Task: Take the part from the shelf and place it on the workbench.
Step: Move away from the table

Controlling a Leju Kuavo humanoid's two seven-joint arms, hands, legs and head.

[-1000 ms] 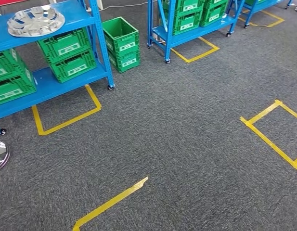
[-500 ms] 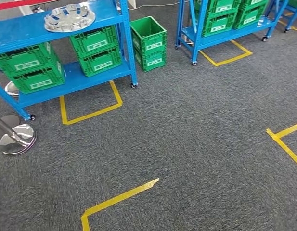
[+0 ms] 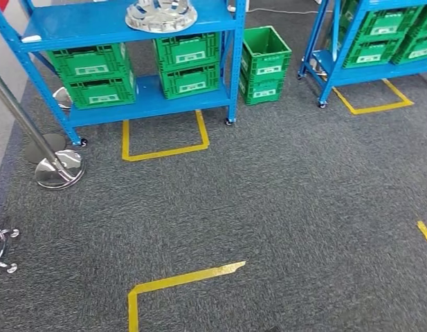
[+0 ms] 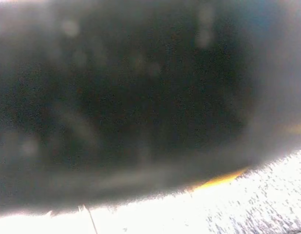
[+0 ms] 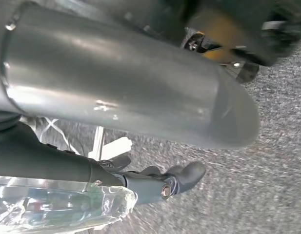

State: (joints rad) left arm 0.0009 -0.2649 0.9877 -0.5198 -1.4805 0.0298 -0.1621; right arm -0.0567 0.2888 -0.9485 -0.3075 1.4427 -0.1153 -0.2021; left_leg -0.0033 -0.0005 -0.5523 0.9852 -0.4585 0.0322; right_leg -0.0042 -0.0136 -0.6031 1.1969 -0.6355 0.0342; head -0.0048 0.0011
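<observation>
On the blue shelf's [image 3: 96, 24] top level, at twelve o'clock across the carpet, lies the shiny wheel cover [image 3: 160, 14]. Green crates [image 3: 93, 75] sit below. Whether either hand is apart or together cannot be told.

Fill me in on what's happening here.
Nothing is being handled at this moment. The head view looks down at grey carpet marked with yellow tape, facing a blue shelf rack. The silver part lies on its top shelf, untouched, above green crates. The right hand hangs over the carpet, holding nothing.
</observation>
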